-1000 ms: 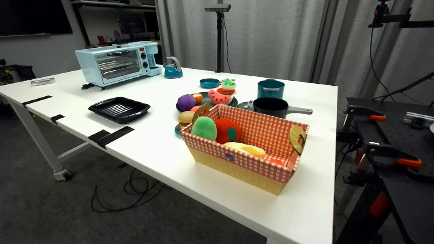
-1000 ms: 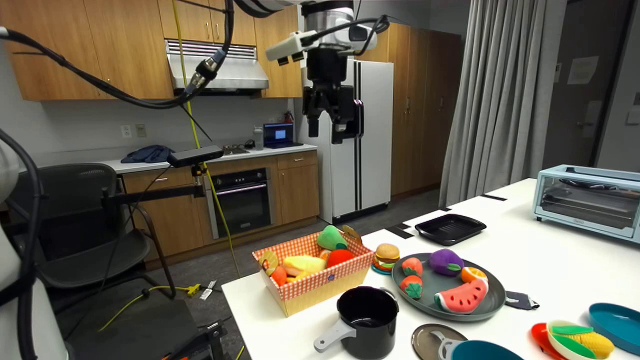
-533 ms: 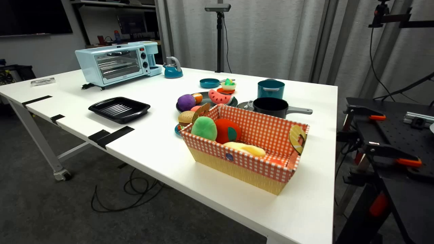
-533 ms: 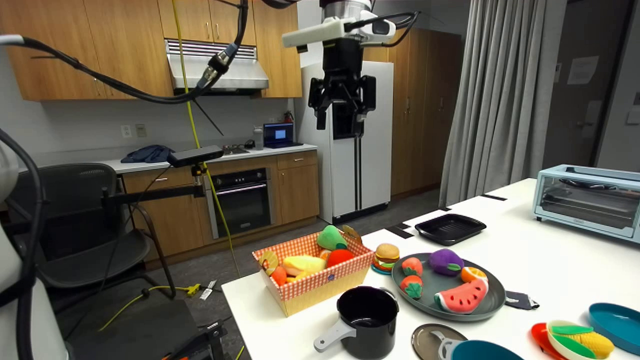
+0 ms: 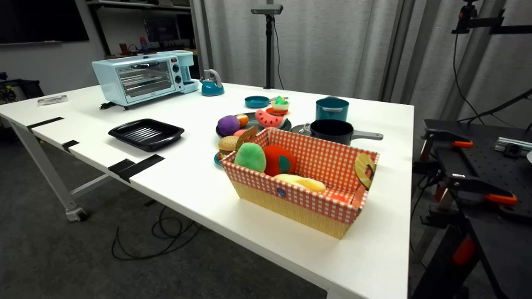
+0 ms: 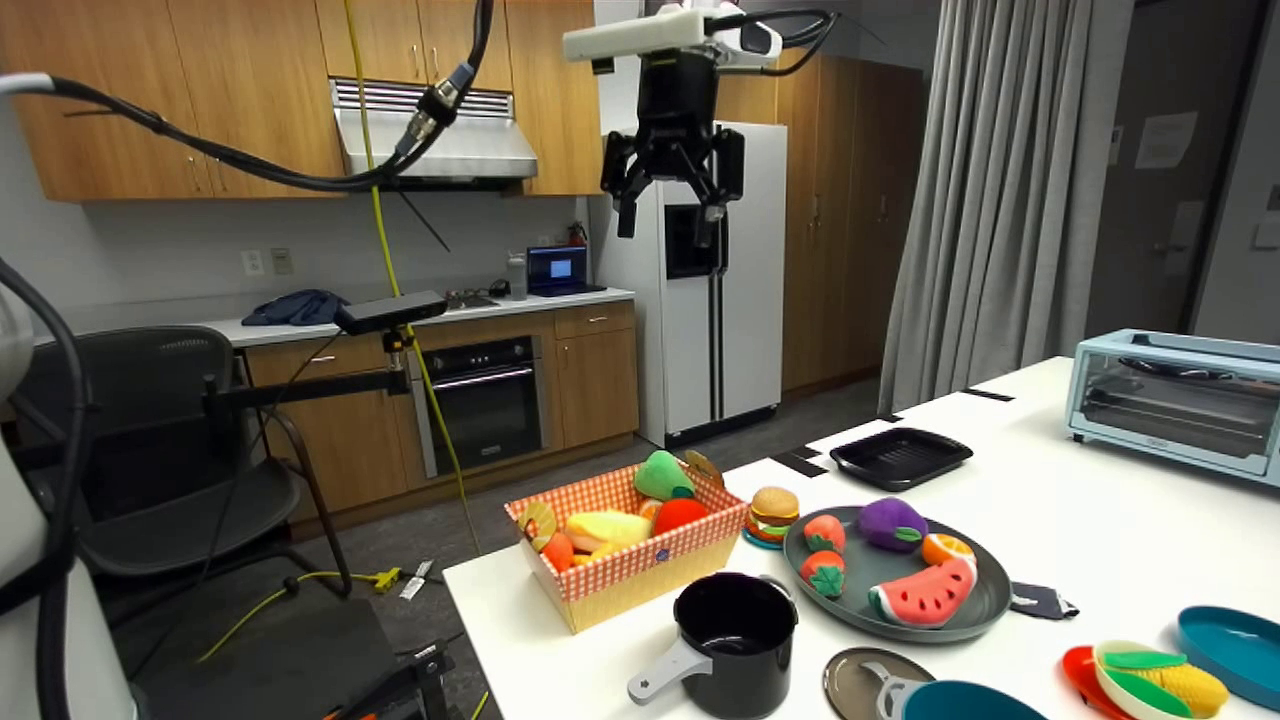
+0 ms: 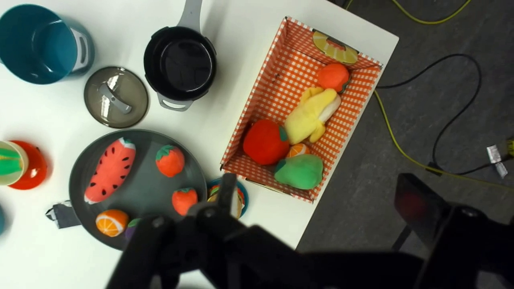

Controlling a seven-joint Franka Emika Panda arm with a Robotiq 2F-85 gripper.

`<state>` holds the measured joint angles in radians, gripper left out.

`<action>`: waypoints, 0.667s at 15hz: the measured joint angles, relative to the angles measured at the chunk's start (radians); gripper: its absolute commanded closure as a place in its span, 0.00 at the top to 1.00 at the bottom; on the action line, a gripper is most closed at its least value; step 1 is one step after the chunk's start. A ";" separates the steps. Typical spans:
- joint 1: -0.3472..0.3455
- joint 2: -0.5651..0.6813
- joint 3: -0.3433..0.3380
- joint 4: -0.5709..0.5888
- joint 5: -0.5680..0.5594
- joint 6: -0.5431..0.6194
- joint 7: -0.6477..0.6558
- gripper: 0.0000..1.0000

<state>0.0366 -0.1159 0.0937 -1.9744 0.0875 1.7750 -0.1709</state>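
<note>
My gripper (image 6: 667, 226) hangs high above the table in an exterior view, its fingers spread wide and nothing between them. The wrist view also shows the gripper (image 7: 317, 180) open, looking down past the fingers. Nearest below is a red-checked basket (image 7: 277, 82) at the table's edge. Inside it lie a green pear (image 7: 302, 171), a red tomato-like toy (image 7: 263, 141), a peeled banana (image 7: 306, 118), an orange piece (image 7: 298, 150) and a small red fruit (image 7: 333, 76). A toy burger (image 6: 774, 508) stands beside the basket; one finger partly hides it in the wrist view.
A grey plate (image 6: 850, 602) carries a watermelon slice (image 6: 928, 595), a purple fruit (image 6: 890, 522), an orange half and two strawberries. Around it are a black pot (image 6: 745, 668), a lid (image 7: 116, 96), a teal pot (image 5: 332, 111), a black tray (image 5: 145, 135) and a toaster oven (image 5: 137, 79).
In an exterior view my gripper has swung round, shifted slightly right, and risen higher above the table. It has stayed open. The basket, plate and toys have not moved.
</note>
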 measured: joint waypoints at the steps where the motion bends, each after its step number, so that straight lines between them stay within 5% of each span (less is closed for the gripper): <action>1: 0.001 0.001 0.000 -0.002 -0.001 0.000 0.000 1.00; 10: 0.018 0.088 0.003 -0.039 -0.028 0.122 0.088 1.00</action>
<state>0.0544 -0.0282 0.0963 -2.0132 0.0596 1.8972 -0.0830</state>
